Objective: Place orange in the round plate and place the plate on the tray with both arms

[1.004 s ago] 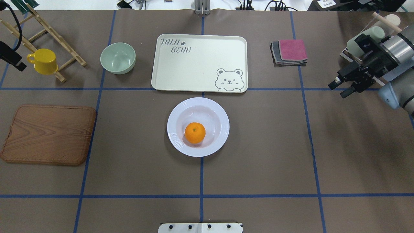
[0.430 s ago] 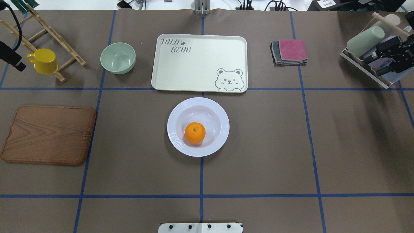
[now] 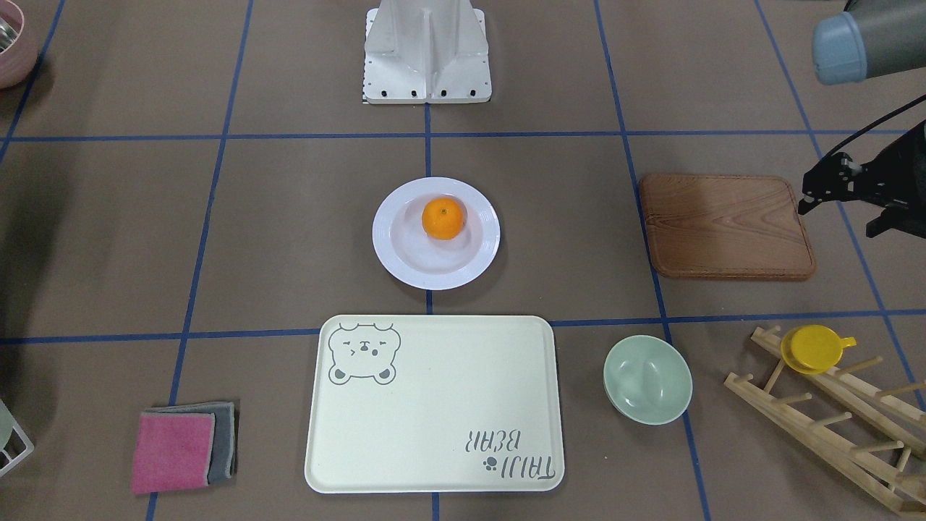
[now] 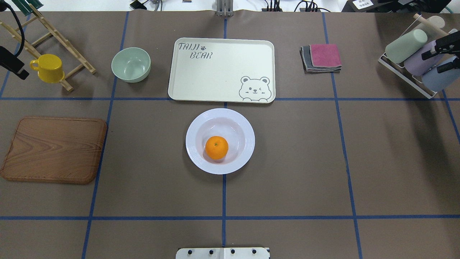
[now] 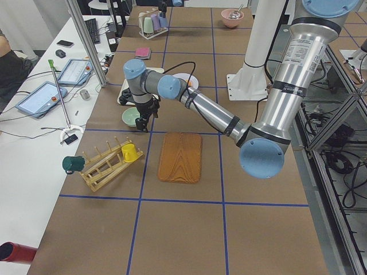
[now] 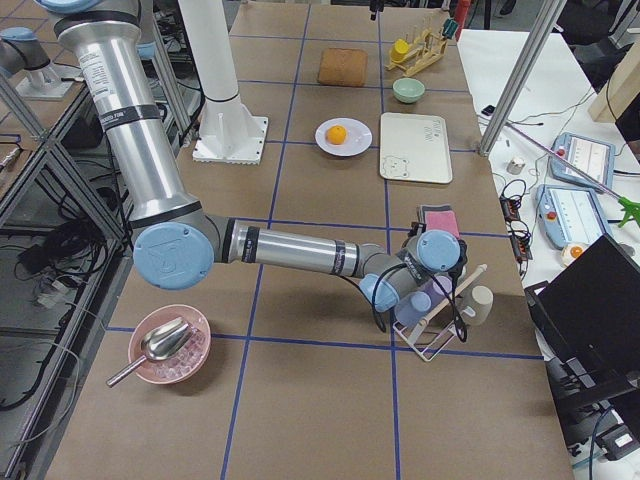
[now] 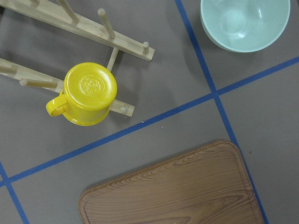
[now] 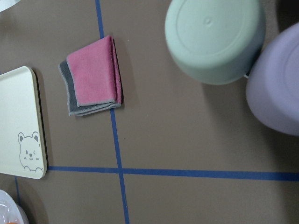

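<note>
The orange (image 4: 216,148) lies in the well of the white round plate (image 4: 191,141) at the table's middle, also seen as the orange (image 3: 443,218) on the plate (image 3: 385,239) in the front view. The cream bear tray (image 4: 215,75) lies flat just beyond the plate, apart from it. My right gripper (image 4: 431,63) hovers at the far right edge over the cup rack, open and holding nothing. Out at the left edge beside the wooden board, my left gripper (image 3: 837,221) is open and holds nothing. Both are far from the plate.
A wooden board (image 4: 54,149) lies at the left. A pale-green bowl (image 4: 130,64) and a yellow cup (image 4: 48,67) on a wooden rack (image 4: 77,54) are at the back left. Folded cloths (image 4: 321,57) and a rack of tumblers (image 4: 406,45) are at the back right.
My right arm has drawn back to the right, from over the table to the cup rack at the edge. The plate, orange and left arm have not moved.
</note>
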Controlling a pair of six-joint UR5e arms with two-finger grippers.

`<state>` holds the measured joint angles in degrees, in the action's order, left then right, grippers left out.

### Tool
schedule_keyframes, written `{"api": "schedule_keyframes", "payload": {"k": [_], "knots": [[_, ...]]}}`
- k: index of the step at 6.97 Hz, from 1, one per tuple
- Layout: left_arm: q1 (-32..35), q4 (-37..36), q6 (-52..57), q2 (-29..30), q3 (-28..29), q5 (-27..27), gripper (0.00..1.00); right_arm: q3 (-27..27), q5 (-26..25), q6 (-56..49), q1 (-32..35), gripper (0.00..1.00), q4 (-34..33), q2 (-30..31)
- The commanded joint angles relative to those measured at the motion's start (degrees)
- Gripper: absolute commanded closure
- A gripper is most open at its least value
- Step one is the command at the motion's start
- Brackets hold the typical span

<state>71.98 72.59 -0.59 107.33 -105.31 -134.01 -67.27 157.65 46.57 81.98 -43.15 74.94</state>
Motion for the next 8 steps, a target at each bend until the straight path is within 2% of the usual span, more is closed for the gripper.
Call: {"api": "schedule_keyframes", "payload": {"k": [1,2,3,4,5,6,8], "knots": [[-0.1,-5.4,0.1,0.5,-3.9,0.0,0.01,-13.5,-5.9,-4.7,1.2,0.0,-4.1,8.3],[-0.1,-8.1,0.3,0.6,-6.0,0.0,0.01,-16.7,-8.1,-7.0,1.3,0.0,-8.0,9.2],[-0.1,-8.7,0.4,0.7,-6.3,0.0,0.01,-17.7,-8.2,-14.9,1.2,0.0,-10.3,11.0],[-0.1,-8.7,0.5,0.7,-6.3,0.0,0.01,-19.5,-8.9,-17.7,1.2,0.0,-10.0,13.4],[-0.1,-8.8,0.5,0.8,-6.3,0.0,0.01,-27.9,-12.6,-17.4,0.6,0.0,-10.6,18.4],[-0.1,-8.8,0.5,0.9,-6.1,0.0,0.01,-33.1,-14.4,-17.9,0.7,0.0,-15.4,19.9],[-0.1,-8.8,0.5,1.3,-5.8,0.0,0.01,-33.6,-15.3,-19.1,0.7,0.0,-16.6,19.3]]}}
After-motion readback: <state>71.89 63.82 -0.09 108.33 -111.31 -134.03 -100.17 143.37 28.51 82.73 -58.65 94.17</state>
